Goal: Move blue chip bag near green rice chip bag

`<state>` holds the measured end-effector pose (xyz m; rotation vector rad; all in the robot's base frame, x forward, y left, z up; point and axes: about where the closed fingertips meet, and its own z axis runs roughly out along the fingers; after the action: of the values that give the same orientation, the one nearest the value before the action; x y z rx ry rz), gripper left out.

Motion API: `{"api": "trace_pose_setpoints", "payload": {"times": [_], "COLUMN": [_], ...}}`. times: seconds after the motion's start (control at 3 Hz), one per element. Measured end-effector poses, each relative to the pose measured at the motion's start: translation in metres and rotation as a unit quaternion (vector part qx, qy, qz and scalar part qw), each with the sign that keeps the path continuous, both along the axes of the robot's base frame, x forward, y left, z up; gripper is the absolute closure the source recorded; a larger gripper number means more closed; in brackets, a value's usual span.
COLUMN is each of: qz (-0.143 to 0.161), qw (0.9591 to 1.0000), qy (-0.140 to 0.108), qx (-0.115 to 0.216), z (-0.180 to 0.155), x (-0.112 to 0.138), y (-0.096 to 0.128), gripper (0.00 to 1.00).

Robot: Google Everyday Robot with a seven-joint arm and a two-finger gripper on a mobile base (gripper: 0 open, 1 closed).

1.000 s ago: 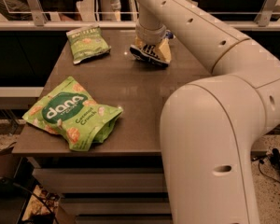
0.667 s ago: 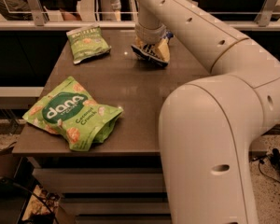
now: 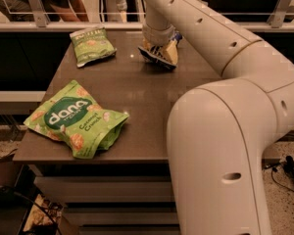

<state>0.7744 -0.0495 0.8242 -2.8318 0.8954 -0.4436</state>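
Note:
The blue chip bag (image 3: pixel 158 58) is a small dark crinkled bag at the far middle of the table, tilted with its right end low. My gripper (image 3: pixel 159 49) comes down on it from above, and its pale fingers (image 3: pixel 172 53) are closed on the bag's sides. The green rice chip bag (image 3: pixel 73 117) is a large bright green "dana" pouch. It lies flat at the table's near left corner, well apart from the blue bag.
A smaller green snack bag (image 3: pixel 91 44) lies at the far left of the brown table (image 3: pixel 137 97). My big white arm (image 3: pixel 225 131) covers the table's right side. A railing (image 3: pixel 63 26) and people stand behind the far edge.
The gripper has stayed over the blue chip bag. The bag has tipped up slightly in its grasp. The green bags have not moved.

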Motion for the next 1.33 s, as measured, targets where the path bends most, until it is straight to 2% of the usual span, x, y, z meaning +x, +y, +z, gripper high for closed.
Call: {"api": "trace_pose_setpoints", "payload": {"times": [0.33, 0.67, 1.0, 1.33], "qz": [0.003, 0.014, 0.021, 0.021], "qw": [0.9987, 0.9922, 0.9829, 0.9759], "qy": [-0.009, -0.033, -0.067, -0.089], "qx": [0.049, 0.120, 0.170, 0.198], "z": [0.011, 0.030, 0.051, 0.064], "x": [0.000, -0.001, 0.004, 0.006], "y": [0.001, -0.001, -0.004, -0.009], "gripper": [1.00, 1.00, 1.00, 1.00]}}
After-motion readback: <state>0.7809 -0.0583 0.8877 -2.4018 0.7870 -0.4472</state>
